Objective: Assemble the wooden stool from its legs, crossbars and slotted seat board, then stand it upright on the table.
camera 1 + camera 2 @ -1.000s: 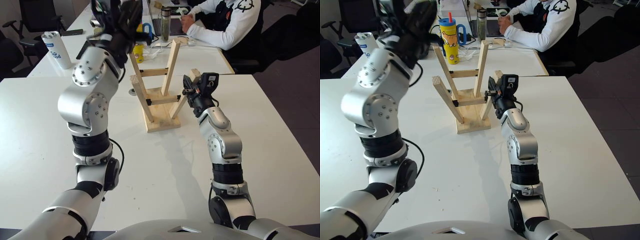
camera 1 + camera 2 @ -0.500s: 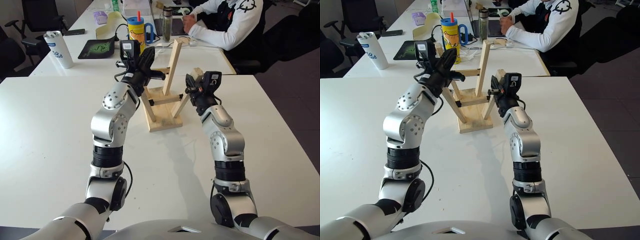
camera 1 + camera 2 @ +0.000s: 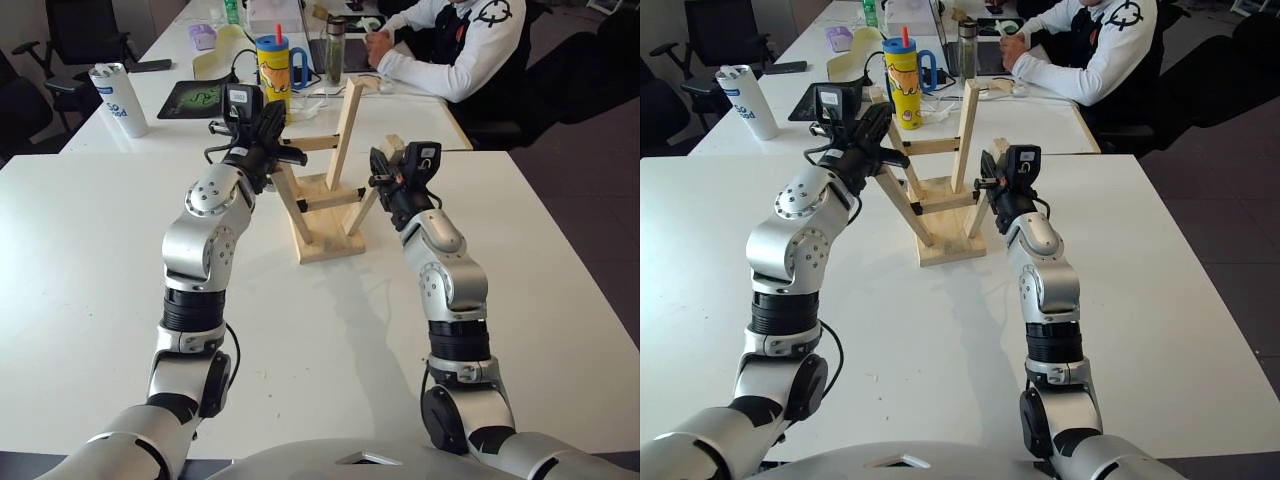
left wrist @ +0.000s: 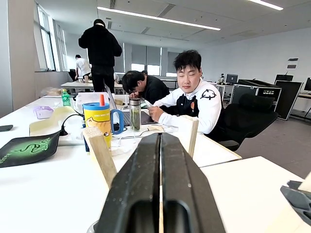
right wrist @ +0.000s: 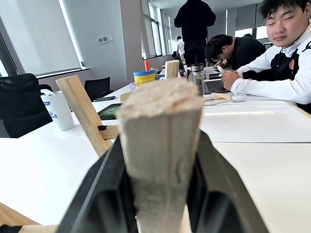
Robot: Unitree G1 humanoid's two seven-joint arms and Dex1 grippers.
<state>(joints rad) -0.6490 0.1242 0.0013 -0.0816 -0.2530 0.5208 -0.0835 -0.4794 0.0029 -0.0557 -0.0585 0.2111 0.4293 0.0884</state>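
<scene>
Lowered from overhead, left pincer (image 3: 272,140) sits closed beside the stool (image 3: 325,240); right pincer (image 3: 380,180) clamps a leg (image 5: 160,126).

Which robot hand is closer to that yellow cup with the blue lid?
Left. The left gripper is at the left side of the upturned stool, just in front of the yellow cup; the right gripper clamps a leg on its right side, farther away.

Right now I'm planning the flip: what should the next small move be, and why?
Probably open the left gripper and take the leg beside it: the stool rests seat-down, legs up, and only the right gripper's jaws clamp another leg.
</scene>
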